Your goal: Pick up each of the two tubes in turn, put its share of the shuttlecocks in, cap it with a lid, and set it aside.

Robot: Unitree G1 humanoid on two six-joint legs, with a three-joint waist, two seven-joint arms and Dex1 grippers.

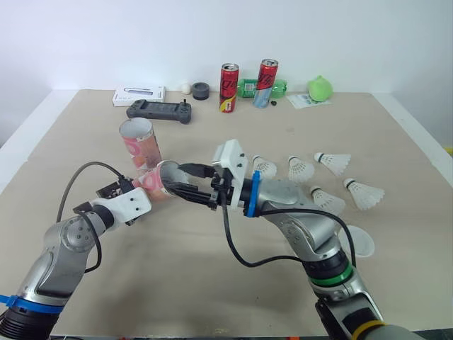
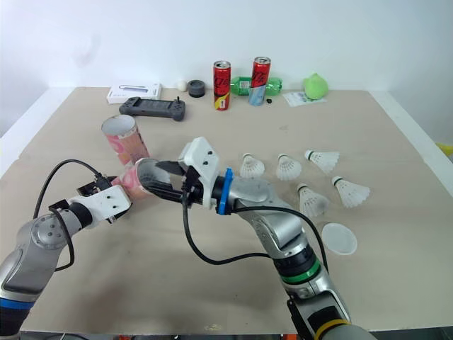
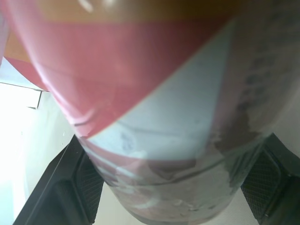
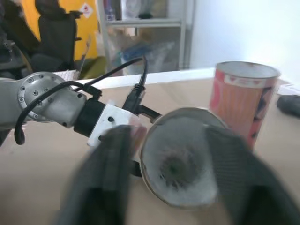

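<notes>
At the back — game controller [image 1: 159, 110], white box [image 1: 139, 95], green bottle [image 1: 246, 88]

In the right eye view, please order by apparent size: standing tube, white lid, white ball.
1. standing tube
2. white lid
3. white ball, clearly smallest, though it lies farthest from the camera, which shrinks it somewhat.

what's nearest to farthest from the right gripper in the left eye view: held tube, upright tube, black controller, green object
From the right gripper:
1. held tube, at its fingertips
2. upright tube, just beyond
3. black controller, far left
4. green object, far right corner
</notes>
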